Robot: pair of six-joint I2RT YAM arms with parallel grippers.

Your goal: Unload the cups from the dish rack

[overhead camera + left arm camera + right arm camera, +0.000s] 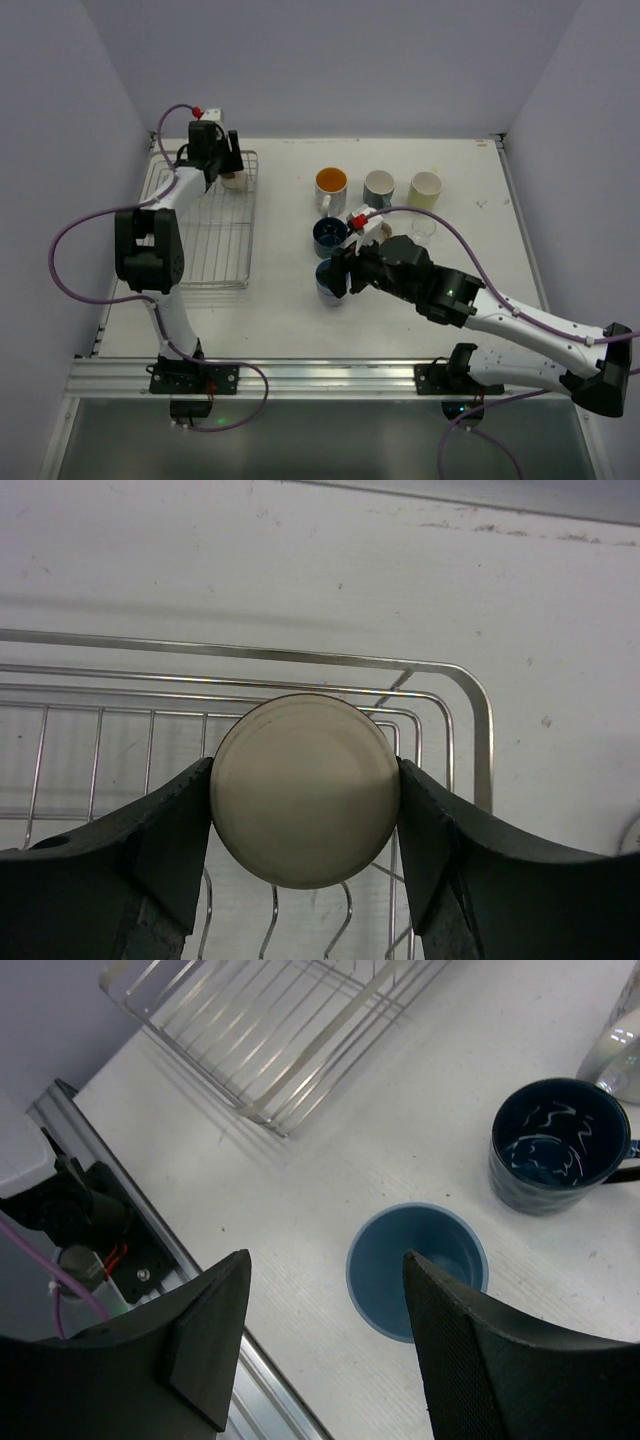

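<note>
The silver wire dish rack (215, 250) lies at the left of the table. At its far right corner my left gripper (230, 165) is shut on a beige cup (305, 790) that stands bottom up, a finger (170, 850) pressed to each side of it. On the table stand an orange-inside cup (331, 183), a grey cup (378, 185), a pale yellow-green cup (425, 187), a clear glass (424, 227), a navy mug (555, 1145) and a light blue cup (400, 1260). My right gripper (328, 1260) hangs open just above the light blue cup, holding nothing.
The rack's rim (480, 730) curves close behind the beige cup, with the back wall just beyond. An aluminium rail (330, 375) runs along the near table edge, close to the light blue cup. Purple cables loop off both arms.
</note>
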